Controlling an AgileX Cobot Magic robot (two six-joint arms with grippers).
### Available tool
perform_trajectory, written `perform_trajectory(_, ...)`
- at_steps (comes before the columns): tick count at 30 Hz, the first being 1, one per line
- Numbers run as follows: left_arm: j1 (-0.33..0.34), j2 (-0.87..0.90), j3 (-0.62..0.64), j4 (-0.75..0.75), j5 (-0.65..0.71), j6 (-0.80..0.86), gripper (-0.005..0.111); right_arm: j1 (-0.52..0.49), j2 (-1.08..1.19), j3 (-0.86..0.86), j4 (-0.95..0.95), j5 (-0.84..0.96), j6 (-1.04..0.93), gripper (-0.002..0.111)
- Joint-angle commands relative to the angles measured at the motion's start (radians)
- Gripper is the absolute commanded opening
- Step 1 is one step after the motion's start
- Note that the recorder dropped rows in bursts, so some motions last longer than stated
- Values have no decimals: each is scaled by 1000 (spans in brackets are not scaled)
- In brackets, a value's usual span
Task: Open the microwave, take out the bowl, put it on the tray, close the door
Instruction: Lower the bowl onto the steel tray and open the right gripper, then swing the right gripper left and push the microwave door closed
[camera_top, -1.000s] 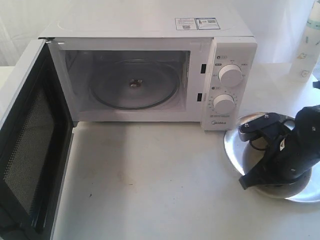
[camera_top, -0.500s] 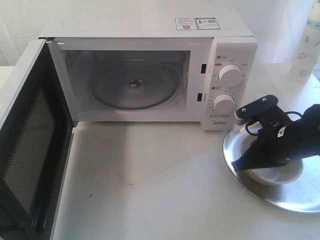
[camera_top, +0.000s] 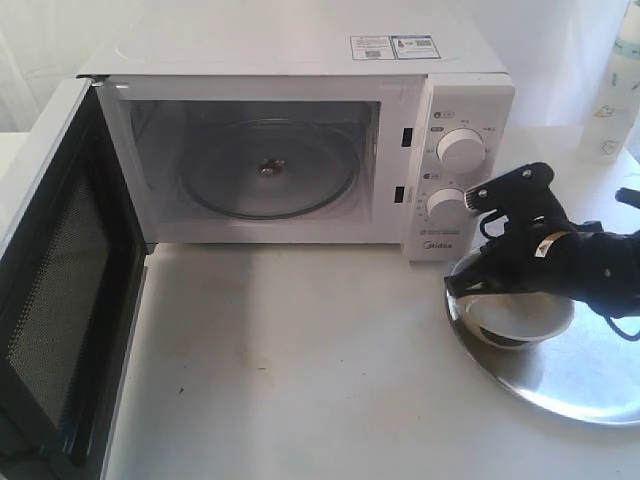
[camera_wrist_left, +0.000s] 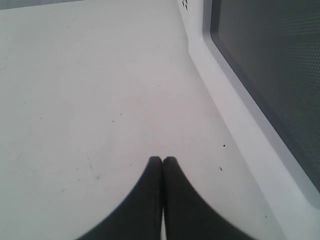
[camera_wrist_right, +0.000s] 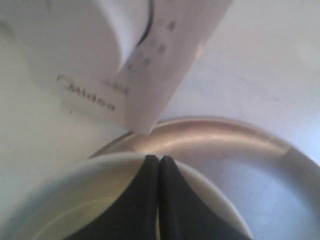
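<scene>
- The microwave (camera_top: 260, 50) is open, with the door (camera_top: 60, 300) swung wide to the left.
- The bowl (camera_top: 520, 322) is seen on the tray (camera_top: 580, 385), at the edge nearest the microwave.
- The right claw (camera_wrist_right: 159, 159) is closed tight, tips at the bowl's rim; a grip cannot be told.
- The left claw (camera_wrist_left: 162, 160) is closed too, held over the worktop (camera_top: 300, 360) beside the door.

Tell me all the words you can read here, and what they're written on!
"Midea": on the microwave front, below the dials.
Tiny marks around the dials: too small to read.
Print on the two stickers on the microwave's top: too small to read.
Label on the bottle: too blurred to read.
</scene>
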Motion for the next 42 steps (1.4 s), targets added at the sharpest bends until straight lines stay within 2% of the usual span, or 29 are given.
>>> perform_trajectory(1,-6,-2,-3,-9,2,0,0,-2,0,2,56,-107,-30,0)
perform_trajectory(4,-6,-2,-3,-9,2,0,0,-2,0,2,54,-78,-38,0)
perform_trajectory(7,-6,-2,-3,-9,2,0,0,-2,0,2,50,97,-77,0)
perform_trajectory(9,-6,-2,-3,-9,2,0,0,-2,0,2,50,120,-128,0)
perform_trajectory(20,-6,-2,-3,-9,2,0,0,-50,4,2,58,73,-188,0)
perform_trajectory(29,-6,-2,-3,-9,2,0,0,-163,4,2,317,-11,-378,0)
perform_trajectory(37,-5,-2,-3,-9,2,0,0,-139,-16,2,303,-58,-408,0)
perform_trajectory(42,-5,-2,-3,-9,2,0,0,-97,-87,4,291,-210,-272,0)
